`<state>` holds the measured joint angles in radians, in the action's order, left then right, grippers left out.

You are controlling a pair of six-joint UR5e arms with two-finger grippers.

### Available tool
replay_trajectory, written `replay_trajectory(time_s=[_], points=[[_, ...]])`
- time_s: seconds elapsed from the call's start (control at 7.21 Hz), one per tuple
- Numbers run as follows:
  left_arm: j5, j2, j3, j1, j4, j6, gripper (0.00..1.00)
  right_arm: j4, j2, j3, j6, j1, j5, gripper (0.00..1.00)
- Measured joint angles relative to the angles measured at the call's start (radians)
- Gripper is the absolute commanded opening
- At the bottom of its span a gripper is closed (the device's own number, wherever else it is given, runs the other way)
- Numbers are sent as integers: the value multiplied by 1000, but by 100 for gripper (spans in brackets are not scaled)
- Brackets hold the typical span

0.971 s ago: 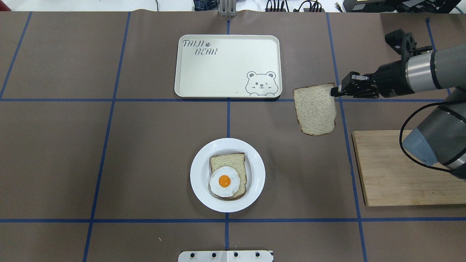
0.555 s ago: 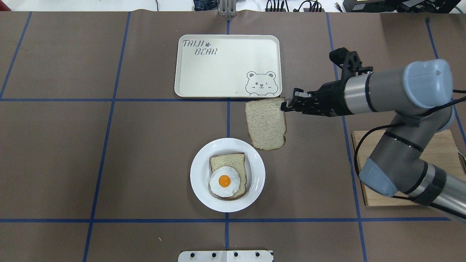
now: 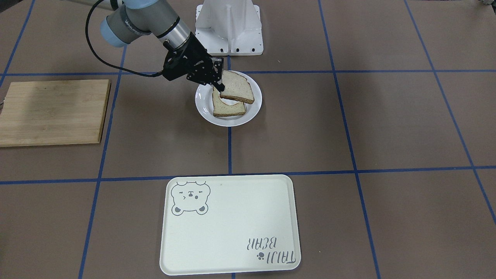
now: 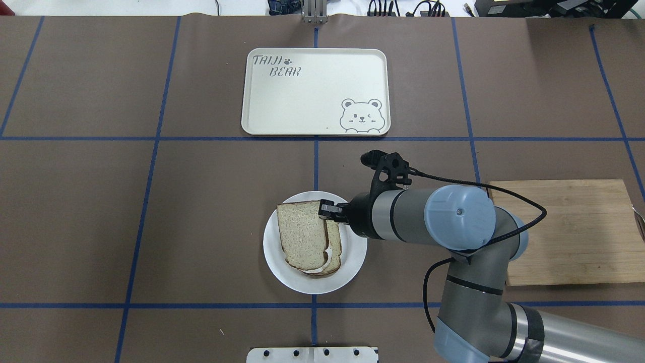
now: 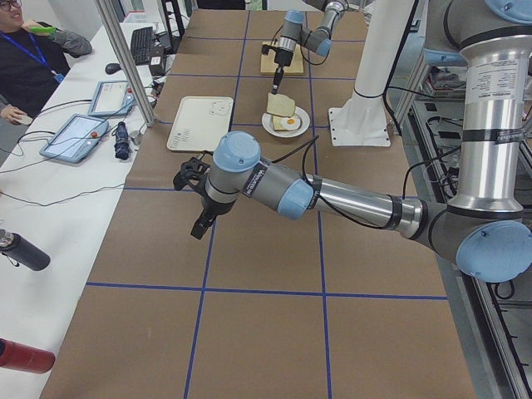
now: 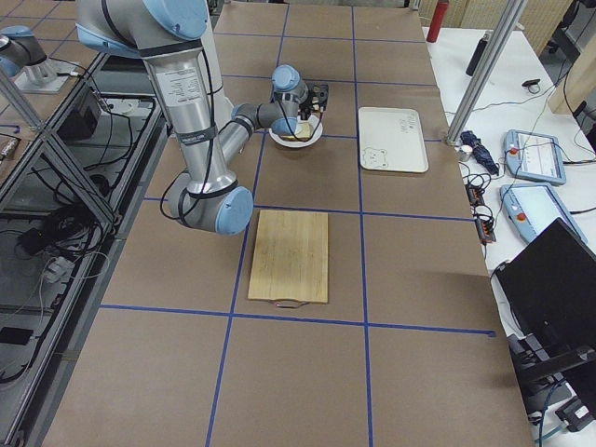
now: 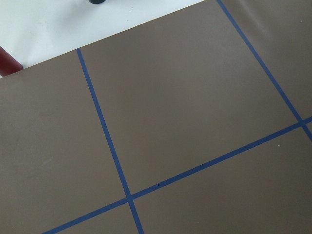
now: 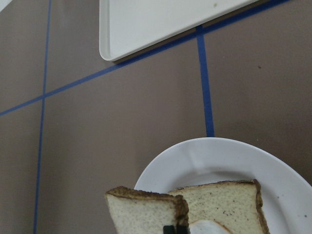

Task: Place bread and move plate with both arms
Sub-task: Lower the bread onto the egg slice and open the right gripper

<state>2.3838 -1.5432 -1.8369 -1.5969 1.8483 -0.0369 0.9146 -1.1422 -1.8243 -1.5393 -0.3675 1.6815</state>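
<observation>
My right gripper [image 4: 325,209] is shut on an edge of the plain bread slice [image 4: 301,234] and holds it just above the white plate [image 4: 280,269]. The slice tilts over the egg-topped slice [image 4: 334,250] that lies on the plate and hides most of the egg. The front view shows the bread [image 3: 237,88] lifted over the lower slice [image 3: 228,109], with the right gripper [image 3: 220,86] at its edge. The right wrist view shows the bread's crust [image 8: 141,212] and the plate's rim [image 8: 195,158]. My left gripper [image 5: 199,229] hovers over bare table far to the left; I cannot tell whether it is open or shut.
A cream bear tray [image 4: 312,91] lies beyond the plate. A wooden board [image 4: 569,232] lies to the right, under my right arm. The robot's white base [image 3: 228,27] stands near the plate. Operators' tablets sit on a side bench in the left view.
My right arm has carried the bread left and nearer, from beside the tray's corner to over the plate. The slice now covers the egg.
</observation>
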Motion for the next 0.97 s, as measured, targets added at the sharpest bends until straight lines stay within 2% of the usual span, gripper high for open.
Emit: replay_trajectory(time_s=[0.42, 0.55, 0.69, 0.97], points=[[0, 0, 4, 0, 0, 2, 98, 5, -16, 43, 84, 17, -2, 0], [0, 0, 5, 0, 0, 2, 98, 5, -21, 52, 105, 16, -2, 45], [0, 0, 5, 0, 0, 3, 98, 6, -26, 57, 118, 16, -4, 99], [0, 0, 5, 0, 0, 8, 98, 22, -27, 42, 122, -7, 8, 100]])
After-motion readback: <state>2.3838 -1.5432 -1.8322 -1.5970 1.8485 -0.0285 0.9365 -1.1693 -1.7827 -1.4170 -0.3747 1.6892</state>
